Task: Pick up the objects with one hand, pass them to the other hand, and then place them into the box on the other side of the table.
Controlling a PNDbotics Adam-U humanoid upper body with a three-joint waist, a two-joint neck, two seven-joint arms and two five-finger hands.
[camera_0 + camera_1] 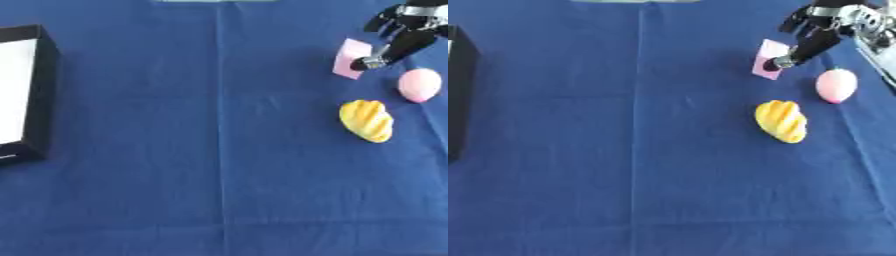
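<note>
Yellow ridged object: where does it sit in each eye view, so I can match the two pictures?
Left eye view: the yellow ridged object lies right of centre, below the pink block that the right hand reaches.
Right eye view: same object, a bit nearer the centre.
Shared landmark: the pink egg-shaped object, up and right of it in both.

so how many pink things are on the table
2, both at the far right. A pink block at the right hand's fingers; a pink egg-shaped thing just right of it, beyond the yellow object. Nothing appears hidden.
</note>
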